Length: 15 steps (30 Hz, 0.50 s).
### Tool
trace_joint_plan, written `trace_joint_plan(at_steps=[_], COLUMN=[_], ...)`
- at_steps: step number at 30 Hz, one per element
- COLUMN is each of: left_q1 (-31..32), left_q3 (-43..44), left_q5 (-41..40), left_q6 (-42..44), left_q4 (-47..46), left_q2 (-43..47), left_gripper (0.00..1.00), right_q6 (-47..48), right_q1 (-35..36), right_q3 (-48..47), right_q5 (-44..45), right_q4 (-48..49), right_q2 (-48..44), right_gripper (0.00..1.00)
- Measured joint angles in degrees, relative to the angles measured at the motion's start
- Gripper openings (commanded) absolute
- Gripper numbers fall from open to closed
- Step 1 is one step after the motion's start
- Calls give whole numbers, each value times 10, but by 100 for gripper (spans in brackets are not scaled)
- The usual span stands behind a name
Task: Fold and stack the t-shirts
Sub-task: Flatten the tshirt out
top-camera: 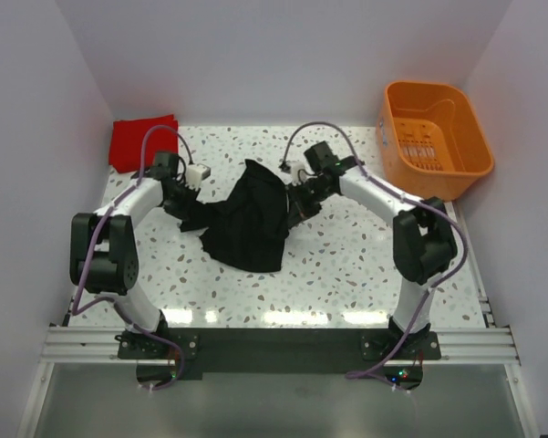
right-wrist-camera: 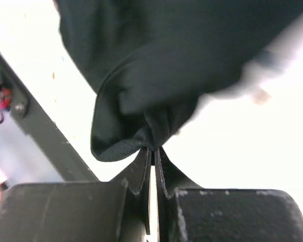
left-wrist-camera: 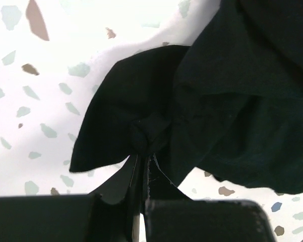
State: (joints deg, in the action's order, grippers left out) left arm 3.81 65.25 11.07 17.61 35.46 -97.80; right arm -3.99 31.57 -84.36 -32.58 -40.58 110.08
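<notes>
The black t-shirt [top-camera: 251,219] hangs bunched between my two grippers over the middle of the speckled table. My left gripper [top-camera: 188,208] is shut on its left edge; in the left wrist view the gripper [left-wrist-camera: 145,151] pinches a knot of the black cloth [left-wrist-camera: 217,101]. My right gripper [top-camera: 296,196] is shut on its right edge; in the right wrist view the gripper [right-wrist-camera: 154,149] pinches a fold of the black cloth [right-wrist-camera: 156,55] lifted off the table. The red t-shirt [top-camera: 142,140] lies folded at the table's back left corner.
An orange plastic basket [top-camera: 432,139] stands at the back right of the table [top-camera: 346,274]. White walls close in the left, back and right sides. The metal rail with the arm bases runs along the near edge.
</notes>
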Motion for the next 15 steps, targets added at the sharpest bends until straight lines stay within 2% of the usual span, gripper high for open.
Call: trace_joint_plan(at_steps=[8,15], left_q1=[-62,-129], left_q3=[3,9], left_q5=[-23,-59], left_q6=[39,81], left_q4=[12,2], left_q2=[43,101], left_gripper=[0,0], right_q6=[125,211], right_q1=[-172,-318], right_q3=[1,-23], right_q5=[90,174], right_q4=[-88,-109], right_q2=[-107,-111], right_gripper=[0,0])
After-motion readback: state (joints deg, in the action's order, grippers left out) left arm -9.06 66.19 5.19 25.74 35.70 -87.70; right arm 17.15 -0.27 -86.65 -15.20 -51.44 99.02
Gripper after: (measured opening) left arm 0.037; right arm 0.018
